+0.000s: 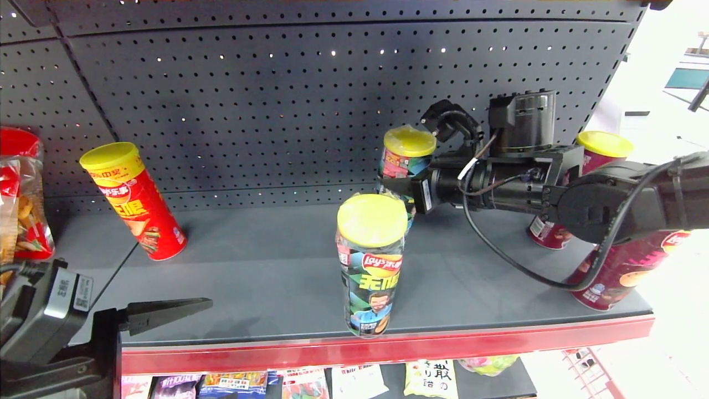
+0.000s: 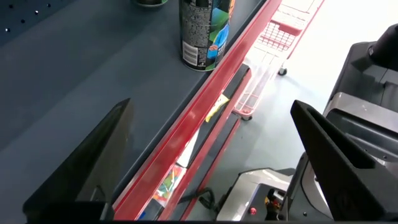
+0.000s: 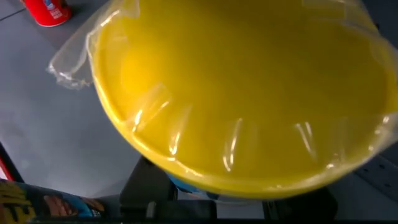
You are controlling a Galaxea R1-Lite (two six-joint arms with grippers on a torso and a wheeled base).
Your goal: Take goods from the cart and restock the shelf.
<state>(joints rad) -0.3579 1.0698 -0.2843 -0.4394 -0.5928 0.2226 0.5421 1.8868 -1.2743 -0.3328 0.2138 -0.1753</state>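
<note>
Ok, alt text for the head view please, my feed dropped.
The right gripper holds a yellow-lidded chip can toward the back of a dark shelf, behind a matching can standing at the front edge. A red can stands left, two maroon cans right; the open left gripper sits lower left.

I'm looking at a dark grey shelf (image 1: pixel 266 277) with a red front strip (image 1: pixel 388 346) and a perforated back panel (image 1: pixel 277 111). A red can (image 1: pixel 135 202) stands at the back left. A dark can (image 1: pixel 371 266) with a yellow lid stands near the front edge at the middle. A matching can (image 1: pixel 407 158) is behind it, but its base is hidden, so I cannot tell if it rests on the board. Two maroon cans are at the right, one at the back (image 1: pixel 601 152) and one near the front corner (image 1: pixel 626 271). A snack bag (image 1: pixel 19 194) sits at the far left.
</note>
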